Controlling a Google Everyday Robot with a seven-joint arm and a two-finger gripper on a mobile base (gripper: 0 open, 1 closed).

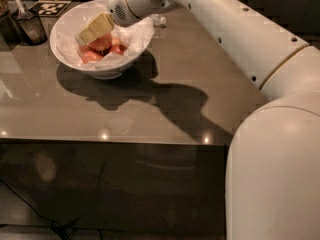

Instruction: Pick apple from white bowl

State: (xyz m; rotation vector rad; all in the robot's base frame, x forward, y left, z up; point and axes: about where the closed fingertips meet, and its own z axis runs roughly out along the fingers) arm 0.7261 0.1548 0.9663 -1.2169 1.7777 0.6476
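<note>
The white bowl (65, 54) stands at the far left of the brown table, lined with crumpled white paper. Red apples lie in it. One apple (101, 44) sits right under the gripper's tip, with two more beside it (90, 57) (118, 49). I cannot tell which one is evenly red. My gripper (95, 29), cream-coloured, reaches down into the bowl from the right and sits just above or against that apple. The gripper hides part of the apples.
A dark container with a utensil (29, 25) stands left of the bowl. A black-and-white tag (50, 7) lies behind it. A small clear object (159, 20) sits behind the bowl on the right. The table's front edge (115, 141) runs across the middle. My white arm (240, 34) fills the right side.
</note>
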